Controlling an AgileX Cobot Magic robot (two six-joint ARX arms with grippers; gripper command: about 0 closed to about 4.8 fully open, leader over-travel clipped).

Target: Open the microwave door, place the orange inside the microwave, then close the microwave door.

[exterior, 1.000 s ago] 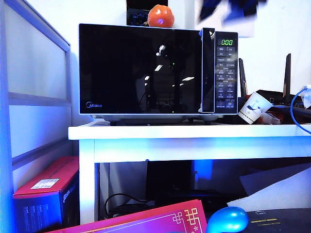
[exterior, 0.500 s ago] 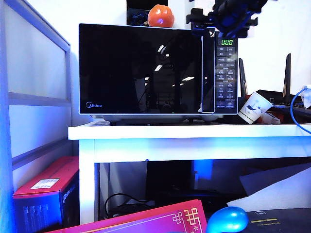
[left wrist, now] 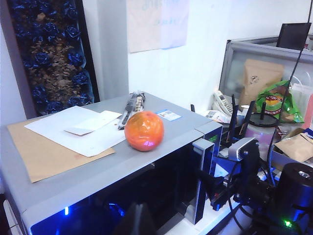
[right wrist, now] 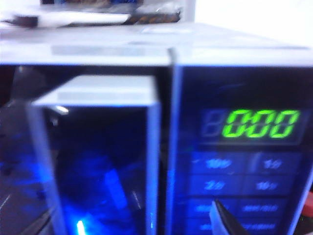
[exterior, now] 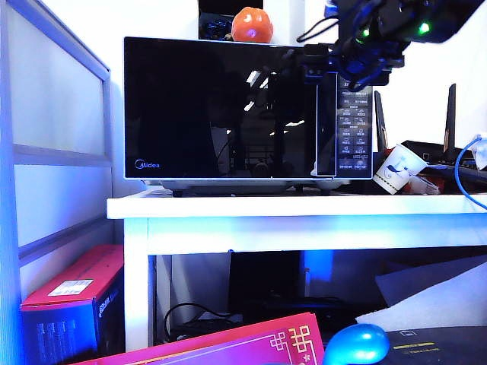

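Note:
The microwave (exterior: 228,114) stands on the white table with its glossy black door (exterior: 221,106) closed. The orange (exterior: 252,25) (left wrist: 144,130) rests on the microwave's top, held by nothing. My right gripper (exterior: 318,59) (left wrist: 215,188) hovers open at the upper end of the vertical handle (exterior: 326,106) (right wrist: 95,147). One of its fingertips (right wrist: 221,218) shows in front of the button panel (right wrist: 244,186). My left gripper (left wrist: 137,215) appears only as a dark tip in front of the door's upper edge, fingers together and empty.
A white paper cup (exterior: 399,169) lies tilted on the table (exterior: 304,207) right of the microwave, with black antennas (exterior: 450,114) behind it. Papers (left wrist: 73,129) lie on the microwave top beside the orange. A red box (exterior: 68,296) sits under the table at the left.
My right arm has come down from the upper edge of the exterior view to the top of the door handle. The orange and the door have not moved.

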